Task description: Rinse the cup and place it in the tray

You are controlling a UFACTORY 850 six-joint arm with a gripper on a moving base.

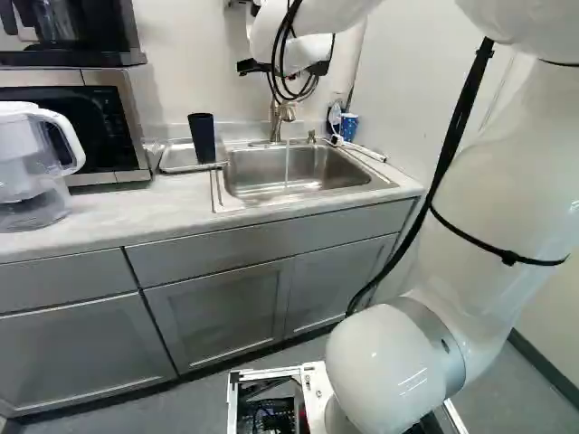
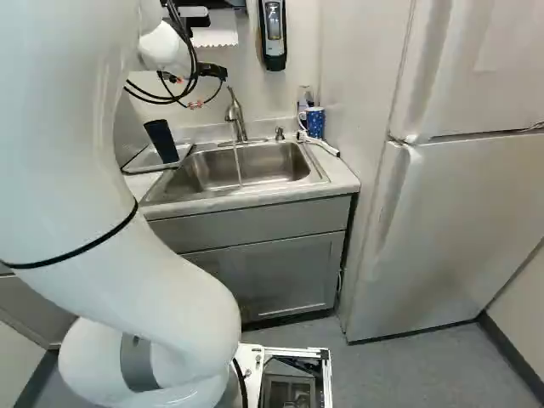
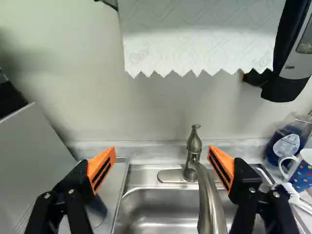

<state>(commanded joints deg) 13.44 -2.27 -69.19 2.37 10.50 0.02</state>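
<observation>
Black cup (image 1: 202,137) is standing in the tray (image 1: 175,159) on the bench (image 1: 104,210), just beside the sink (image 2: 285,160), wide end up as far as I can see. So the placing half of the task looks met as things lie. The rinse I can't confirm: no wetness readable on the cup from here. Water (image 1: 287,167) is running from the faucet (image 3: 193,146) into the sink with nothing under it. My hand (image 3: 162,152) is empty, fingers wide apart, pointed at the wall with the faucet ahead between them and the cup off to one side, below. Two readings: rinse done and the tap needs shutting, or tap on and the cup still due its wash, then back to the tray. Can't pick from this. Either way I'd call the tap an open item. Spotted mug (image 2: 315,122) sits past the sink's other side; I'd leave it alone.
</observation>
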